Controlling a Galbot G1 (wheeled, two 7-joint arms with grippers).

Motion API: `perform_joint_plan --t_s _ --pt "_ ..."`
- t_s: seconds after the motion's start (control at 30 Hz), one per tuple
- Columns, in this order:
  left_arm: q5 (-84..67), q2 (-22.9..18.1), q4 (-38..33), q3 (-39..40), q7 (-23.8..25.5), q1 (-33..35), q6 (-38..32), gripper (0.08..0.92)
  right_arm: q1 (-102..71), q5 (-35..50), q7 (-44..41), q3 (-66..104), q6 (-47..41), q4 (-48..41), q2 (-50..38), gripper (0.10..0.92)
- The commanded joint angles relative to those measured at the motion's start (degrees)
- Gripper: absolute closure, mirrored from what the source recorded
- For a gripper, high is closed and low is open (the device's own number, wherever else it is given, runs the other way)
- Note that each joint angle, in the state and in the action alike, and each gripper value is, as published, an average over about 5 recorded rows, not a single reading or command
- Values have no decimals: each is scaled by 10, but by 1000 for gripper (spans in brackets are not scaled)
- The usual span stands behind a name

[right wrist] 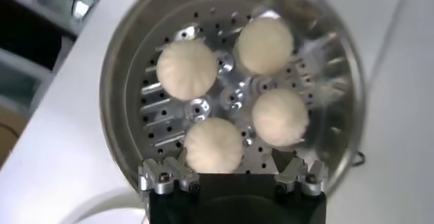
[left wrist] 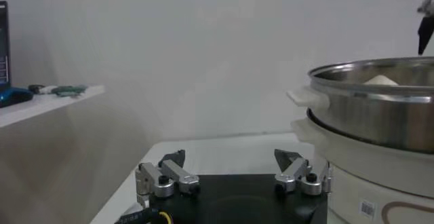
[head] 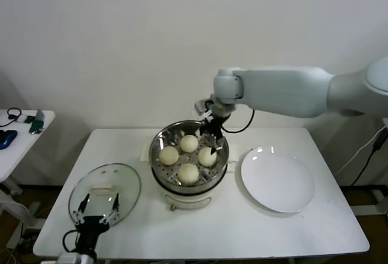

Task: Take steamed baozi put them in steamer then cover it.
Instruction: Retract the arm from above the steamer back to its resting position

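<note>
From your head view, all four baozi sit in the steamer under your wide-open right gripper; the cover lies just ahead of your spread, empty left gripper. In the right wrist view, a bun sits between the fingers, so lifting askew could nudge it.

A smooth white arm with black cable ends in a black gripper with silver screws.

Plain off-white wall behind, evenly lit, soft shadows. White rectangular table stands against it. Second small white side table off its left edge, carrying dark cables and a blue object. Bare floor glimpsed beneath, detail unclear.
</note>
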Motion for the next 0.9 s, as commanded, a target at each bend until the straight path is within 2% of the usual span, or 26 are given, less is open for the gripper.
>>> perform_joint_plan --t_s 0.03,0.17,0.27,0.53,0.73,0.9 --pt "0 6 6 1 -12 -2 -19 177 -54 125 295 193 -56 72 -196 202" --pt "3 14 12 2 -14 -9 -18 177 -194 113 453 360 -75 105 -271 203" --pt "7 20 12 3 -12 -14 -15 177 -318 96 517 507 -76 135 -320 203" --pt "29 39 16 11 -8 -26 -14 177 -740 12 558 894 -9 221 -405 203" --pt "38 54 23 7 7 -32 -11 177 -1103 -37 542 1236 40 289 -354 202" --pt "47 54 28 10 3 -38 -15 177 -1278 -82 516 1368 116 332 -245 203"
